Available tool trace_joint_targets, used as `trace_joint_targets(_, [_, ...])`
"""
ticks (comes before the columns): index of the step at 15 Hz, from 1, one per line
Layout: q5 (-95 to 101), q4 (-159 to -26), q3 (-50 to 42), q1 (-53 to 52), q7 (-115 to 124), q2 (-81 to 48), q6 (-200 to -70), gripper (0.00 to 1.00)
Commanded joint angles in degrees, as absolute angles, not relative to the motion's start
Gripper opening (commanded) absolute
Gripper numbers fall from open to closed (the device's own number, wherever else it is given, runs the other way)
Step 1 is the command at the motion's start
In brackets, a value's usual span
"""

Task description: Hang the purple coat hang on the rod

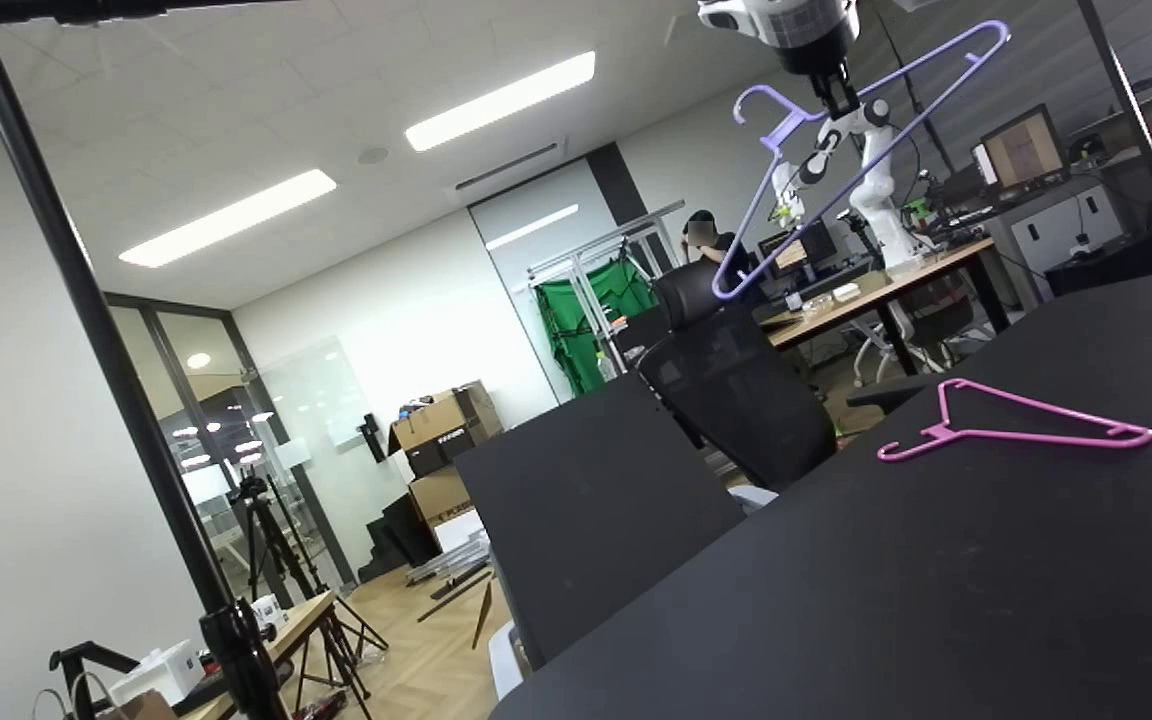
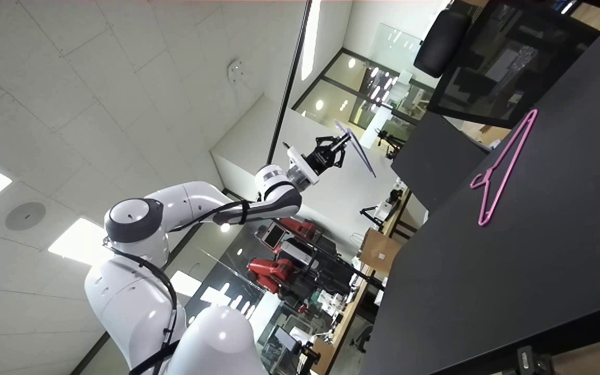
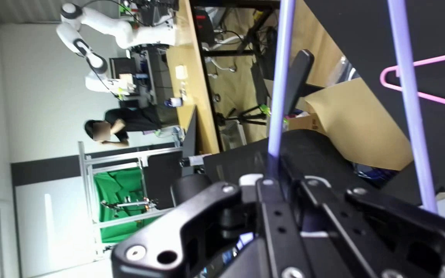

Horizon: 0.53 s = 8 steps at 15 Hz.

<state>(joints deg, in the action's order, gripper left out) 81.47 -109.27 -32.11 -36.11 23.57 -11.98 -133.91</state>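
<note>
The purple coat hang [image 1: 788, 127] is in the air, tilted, its hook pointing left in an exterior view. It is nearly edge-on in an exterior view [image 2: 363, 155]. In the wrist view, two of its bars [image 3: 281, 77] show. My gripper [image 1: 841, 103] is shut on its upper arm close to the hook; the fingers also show in an exterior view [image 2: 346, 138] and the wrist view [image 3: 284, 166]. The rod [image 1: 56, 10] crosses the top left corner, apart from the hanger. It also shows as a black bar [image 2: 290, 78] beyond the arm.
A pink hanger [image 1: 1036, 437] lies on the black table [image 1: 836, 600], well below the gripper. The rack's black upright pole [image 1: 86, 300] stands at the left. A black office chair [image 1: 746, 380] is behind the table edge. The white arm [image 2: 190, 203] reaches in above the table.
</note>
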Motion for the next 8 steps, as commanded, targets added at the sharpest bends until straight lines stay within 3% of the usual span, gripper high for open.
trace_joint_targets(1, [88.45,-108.77,-17.42,-24.32,32.25,-8.95,-121.69,0.02])
trace_joint_targets(8, [91.72,-105.34,-2.29,-12.55,41.86,-9.36,-100.52,0.02])
